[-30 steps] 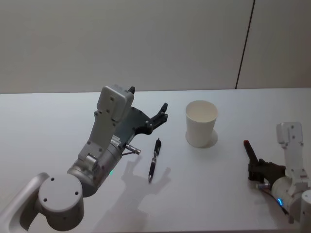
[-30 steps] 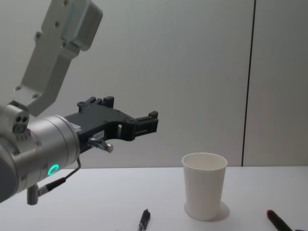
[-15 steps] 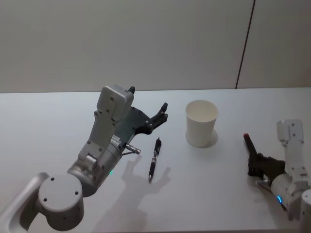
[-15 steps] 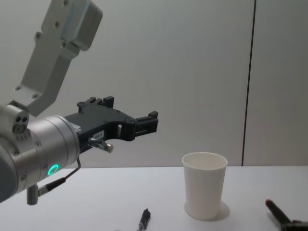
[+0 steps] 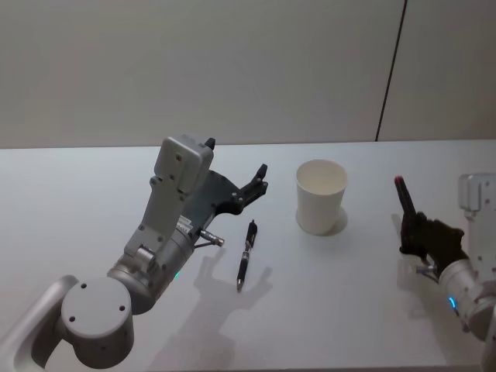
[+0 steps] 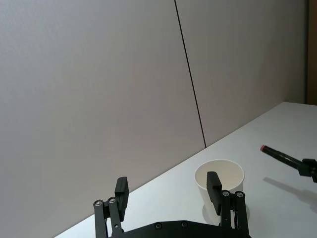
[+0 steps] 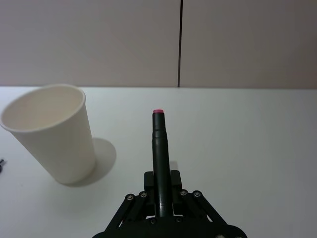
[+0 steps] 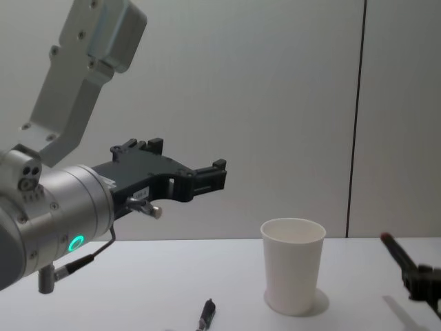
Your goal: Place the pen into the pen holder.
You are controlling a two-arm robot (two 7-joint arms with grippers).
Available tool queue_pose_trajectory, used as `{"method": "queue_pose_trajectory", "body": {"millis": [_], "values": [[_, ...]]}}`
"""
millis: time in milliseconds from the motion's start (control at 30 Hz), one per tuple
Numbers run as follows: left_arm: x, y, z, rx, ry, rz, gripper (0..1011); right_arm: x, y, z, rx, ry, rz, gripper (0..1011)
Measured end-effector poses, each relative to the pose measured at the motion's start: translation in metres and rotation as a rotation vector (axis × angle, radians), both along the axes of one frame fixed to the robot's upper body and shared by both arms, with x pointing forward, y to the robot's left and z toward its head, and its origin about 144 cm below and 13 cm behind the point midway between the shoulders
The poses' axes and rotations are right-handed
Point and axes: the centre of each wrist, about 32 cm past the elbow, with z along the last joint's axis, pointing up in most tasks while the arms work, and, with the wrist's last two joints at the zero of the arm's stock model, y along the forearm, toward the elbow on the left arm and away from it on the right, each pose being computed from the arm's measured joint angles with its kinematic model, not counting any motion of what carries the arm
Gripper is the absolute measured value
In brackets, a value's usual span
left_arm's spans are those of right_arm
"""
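Right of the pen holder [image 5: 320, 198], the red-tipped pen [image 5: 404, 205] is now lifted off the table [image 5: 77, 178], clamped in the right gripper [image 5: 415, 232], ready for carrying; the left gripper [image 5: 261, 180] is parked open mid-table.

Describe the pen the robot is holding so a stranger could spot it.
On the white table, find the white paper cup. To its right, the right end effector holds a dark pen in the air. Its red tip sets it apart from the black pen lying flat left of the cup, below the left end effector.
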Motion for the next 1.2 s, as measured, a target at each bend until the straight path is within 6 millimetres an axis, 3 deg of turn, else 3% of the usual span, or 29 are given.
{"method": "queue_pose_trajectory", "body": {"millis": [800,1200], "values": [[0.000,0.000,0.000,0.000,0.000,0.000,1004,0.015,-0.007,0.020,0.085,-0.368,0.106,175],[0.000,0.000,0.000,0.000,0.000,0.000,1004,0.049,-0.001,0.024,0.140,-0.557,0.234,175]]}}
